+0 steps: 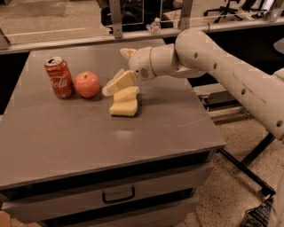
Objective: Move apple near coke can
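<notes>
Small round reddish-orange apple (87, 84) sits on grey tabletop (88, 146), just beside upright red Coca-Cola can (59, 77), nearly touching. On apple's other side: cream two-finger gripper (115, 72), fingers spread, holding nothing. Pale yellow sponge block (125, 103) lies under gripper.

This looks like an office turned robot test lab. Well beyond the gripper (114, 71), which hangs with fingers spread over a grey cabinet (133, 146), swivel chairs (228, 9) stand behind a metal-framed glazed partition (57, 17). Below the gripper the cabinet has a handled drawer (118, 195), and to its far side lies a speckled floor (230, 186).
</notes>
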`<control>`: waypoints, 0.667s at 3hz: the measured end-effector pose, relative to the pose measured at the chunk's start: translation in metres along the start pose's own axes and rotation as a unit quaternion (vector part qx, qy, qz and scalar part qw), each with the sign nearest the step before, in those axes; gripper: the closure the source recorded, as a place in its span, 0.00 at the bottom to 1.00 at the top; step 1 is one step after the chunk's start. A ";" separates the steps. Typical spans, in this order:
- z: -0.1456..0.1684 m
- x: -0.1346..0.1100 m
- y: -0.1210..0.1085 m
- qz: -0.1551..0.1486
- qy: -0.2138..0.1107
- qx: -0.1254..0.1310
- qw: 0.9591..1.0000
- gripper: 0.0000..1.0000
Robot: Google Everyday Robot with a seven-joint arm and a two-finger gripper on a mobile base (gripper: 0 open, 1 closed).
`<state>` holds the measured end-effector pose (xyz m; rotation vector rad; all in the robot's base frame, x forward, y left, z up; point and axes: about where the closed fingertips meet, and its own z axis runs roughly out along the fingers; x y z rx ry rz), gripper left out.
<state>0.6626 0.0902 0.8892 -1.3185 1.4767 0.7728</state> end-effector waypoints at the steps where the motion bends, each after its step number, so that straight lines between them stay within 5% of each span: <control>1: -0.068 -0.027 -0.012 0.019 0.042 0.122 0.992 0.00; 2: -0.065 -0.038 -0.009 0.015 0.034 0.118 0.992 0.00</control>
